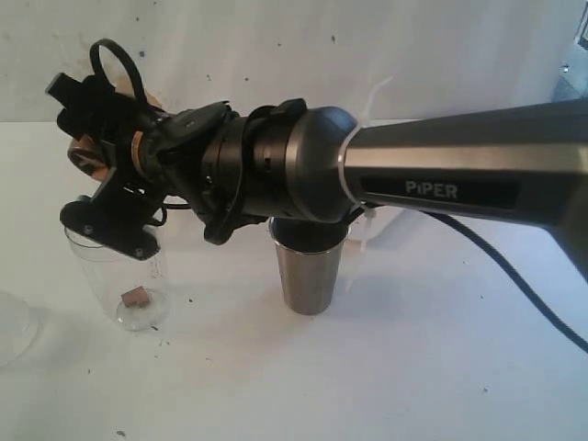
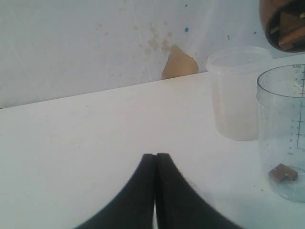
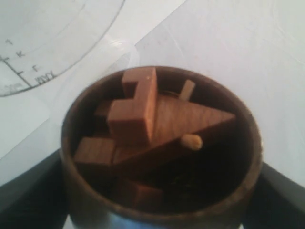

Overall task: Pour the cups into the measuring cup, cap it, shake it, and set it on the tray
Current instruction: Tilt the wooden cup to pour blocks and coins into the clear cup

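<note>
My right gripper (image 1: 96, 170) reaches across to the left and is shut on the dark brown wooden cup (image 1: 84, 154), holding it tipped over the mouth of the clear measuring cup (image 1: 124, 285). In the right wrist view the wooden cup (image 3: 71, 181) sits between the black fingers (image 3: 24, 191) and holds several wooden pieces (image 3: 138, 109). One small brown block (image 1: 136, 297) lies in the measuring cup (image 2: 286, 133). The steel tumbler (image 1: 310, 276) stands upright at the centre, under the arm. My left gripper (image 2: 156, 155) is shut and empty, well above the bare table. The tray is out of view.
A frosted plastic cup (image 2: 238, 95) stands just beyond the measuring cup near the back wall. A translucent round object (image 1: 11, 333) shows at the exterior view's left edge. The right arm (image 1: 441, 175) spans the scene above the tumbler, with a black cable (image 1: 514, 285) trailing.
</note>
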